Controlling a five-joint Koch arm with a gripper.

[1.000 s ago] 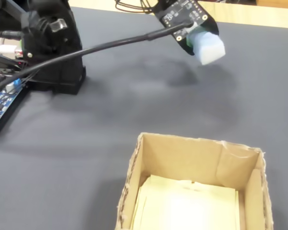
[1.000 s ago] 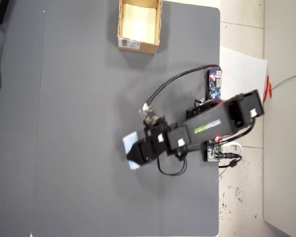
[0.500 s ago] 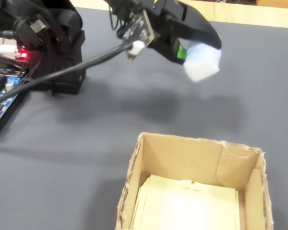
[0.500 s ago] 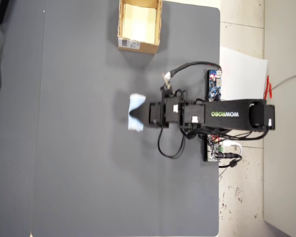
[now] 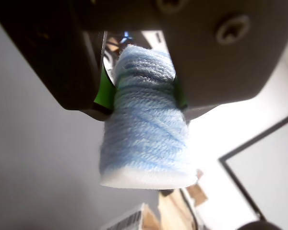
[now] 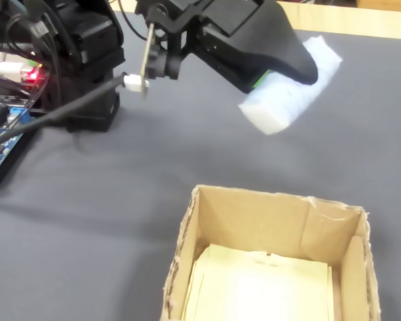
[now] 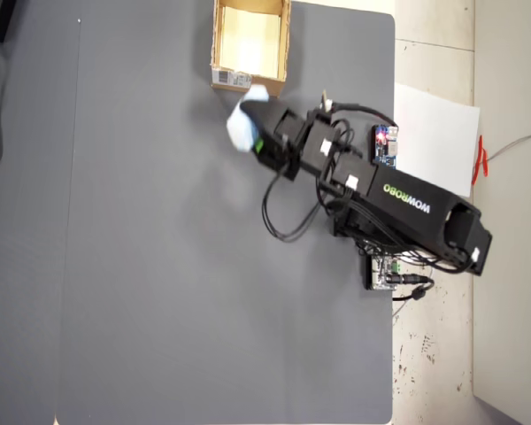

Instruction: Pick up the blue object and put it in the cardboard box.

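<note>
Holding the blue object (image 5: 146,129) off the table, my gripper (image 5: 143,91) has its jaws clamped on it. I see the cardboard box (image 7: 250,80) close by, empty.

White paper sheet (image 7: 435,133) beside grey mat (image 7: 159,266)

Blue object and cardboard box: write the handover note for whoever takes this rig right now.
Gripper: shut on the blue object, held clear of the mat.
Cardboard box: open; only its pale lining shows inside. In the overhead view the blue object hangs just short of the box's near edge.
Done: pickup.
Left: carry it over the opening, release, withdraw.
</note>
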